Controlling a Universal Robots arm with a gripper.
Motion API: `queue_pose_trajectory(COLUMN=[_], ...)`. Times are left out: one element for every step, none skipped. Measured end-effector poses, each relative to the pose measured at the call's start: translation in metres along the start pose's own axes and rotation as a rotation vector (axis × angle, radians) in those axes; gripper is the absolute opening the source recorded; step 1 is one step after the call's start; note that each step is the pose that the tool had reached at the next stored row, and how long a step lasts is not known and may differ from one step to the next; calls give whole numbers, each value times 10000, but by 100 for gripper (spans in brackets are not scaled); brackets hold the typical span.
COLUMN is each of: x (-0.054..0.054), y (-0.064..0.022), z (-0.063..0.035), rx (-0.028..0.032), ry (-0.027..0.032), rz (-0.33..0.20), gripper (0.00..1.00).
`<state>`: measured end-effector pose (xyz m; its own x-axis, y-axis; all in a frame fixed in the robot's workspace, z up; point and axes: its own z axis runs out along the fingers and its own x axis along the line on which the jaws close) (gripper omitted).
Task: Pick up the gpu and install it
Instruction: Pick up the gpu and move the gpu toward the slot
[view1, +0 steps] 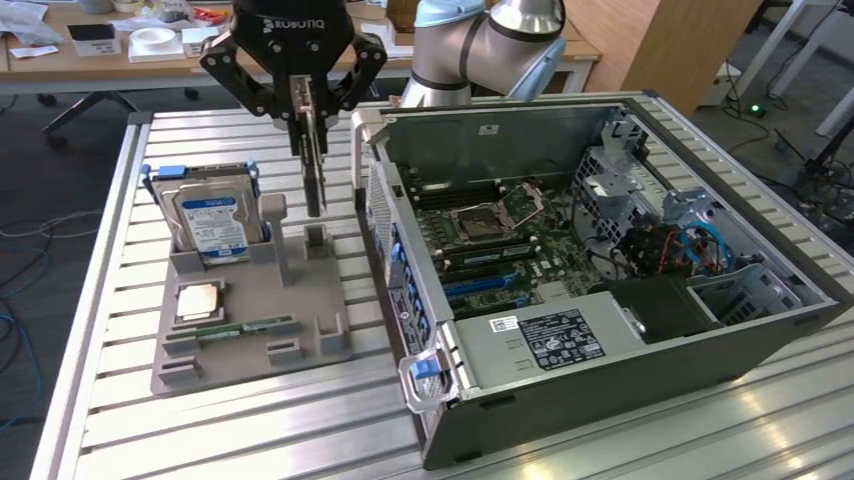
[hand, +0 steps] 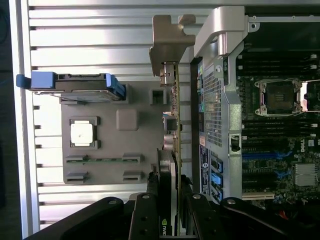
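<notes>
**A:** Item one, the gripper?

**B:** Gripper (view1: 307, 105): it is clamping the upper edge of the graphics card (view1: 315, 160), one finger pressing on each flat face. I would say the thin card gives the fingers two broad sides to bite on.

**A:** Where is the card sitting?

**B:** It is hanging straight down from the gripper, standing on edge, with its silver bracket (hand: 170, 40) at one end. It seems to be hovering well above its slot, so it is fully free.

**A:** Item two, underneath?

**B:** Grey stand (view1: 254, 340): it is resting on the slatted table (view1: 200, 440), directly below the gripper. Its slots are propping parts upright, probably so that fingers can reach both sides.

**A:** What is occupying it?

**B:** Hard drive (view1: 214, 225): it is standing on edge beside the card, towards the exterior view's left. Processor chip (view1: 200, 300) and memory stick (view1: 263, 325): the chip is lying flat in a recess and the stick is standing on edge in holders, below the gripper and past the drive.

**A:** On the other side?

**B:** Computer case (view1: 601, 340): it is lying just beside the gripper, towards the exterior view's right. Its side panel is off, so the motherboard (view1: 521, 250) is facing up, likely for reaching in from above.
</notes>
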<state>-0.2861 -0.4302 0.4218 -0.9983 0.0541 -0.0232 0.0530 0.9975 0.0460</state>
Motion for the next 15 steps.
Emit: queue_pose_trajectory(x=[-6, -12, -21, -34, -50, -66, -83, -102, -121, -144, -167, -193, -220, -248, -277], y=[0, 1, 1, 2, 3, 4, 4, 5, 6, 8, 9, 11, 12, 13, 15], z=[0, 1, 2, 1, 2, 2, 3, 3, 4, 4, 5, 6, 7, 7, 8], rx=[0, -1, -1, -1, -1, 0, -1, -1, -1, -1, -1, -1, -1, 0, 0], ry=[0, 0, -2, -1, -1, 0, -1, -1, -1, -1, -1, -2, -1, -1, -1], rz=[-2, -2, 0, 0, 0, 0, 0, 0, 0, 1, 1, 1, 1, 1, 1], gripper=[27, 27, 27, 27, 27, 27, 27, 27, 27, 27, 27, 27, 27, 27, 27])
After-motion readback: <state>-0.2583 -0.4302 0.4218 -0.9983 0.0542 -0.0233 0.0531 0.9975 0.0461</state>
